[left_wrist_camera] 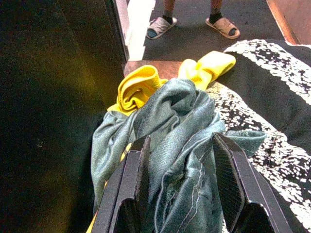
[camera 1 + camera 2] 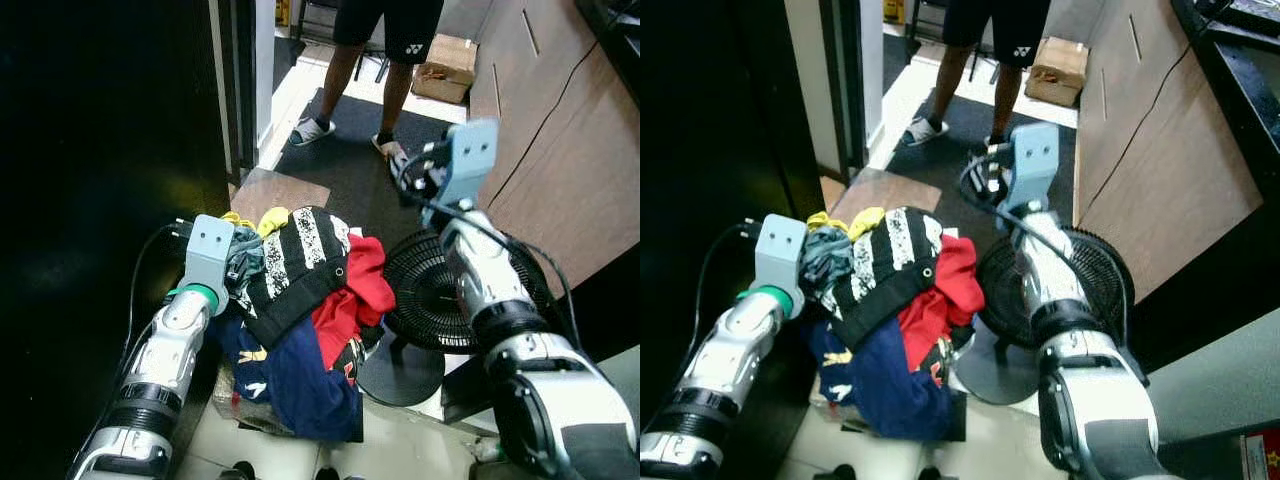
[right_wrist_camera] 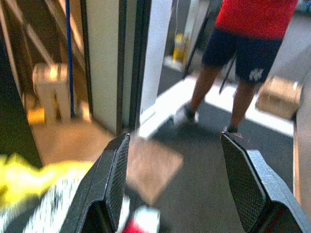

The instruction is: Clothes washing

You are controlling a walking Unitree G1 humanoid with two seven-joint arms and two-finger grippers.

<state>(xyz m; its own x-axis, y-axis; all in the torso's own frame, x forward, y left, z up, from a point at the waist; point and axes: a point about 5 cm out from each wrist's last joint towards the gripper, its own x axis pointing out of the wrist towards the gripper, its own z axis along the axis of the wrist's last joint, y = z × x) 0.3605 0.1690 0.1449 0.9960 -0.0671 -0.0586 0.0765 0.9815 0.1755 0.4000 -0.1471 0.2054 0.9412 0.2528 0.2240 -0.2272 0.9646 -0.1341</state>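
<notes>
Where seemingly gripped: left gripper, grey-green garment.

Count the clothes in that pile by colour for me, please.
Yellow: 1
Grey-green, in the left pincer: 1
Black-and-white striped: 1
Red: 1
Navy blue: 1
Total: 5 that can be told apart; more may lie underneath.

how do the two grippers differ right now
The left gripper is low at the laundry pile, its fingers closed around a grey-green garment; the right gripper is raised above the fan, open and holding nothing. The left points at the yellow cloth and striped top; the right points toward the doorway and a person's legs. Both have two long black fingers.
</notes>
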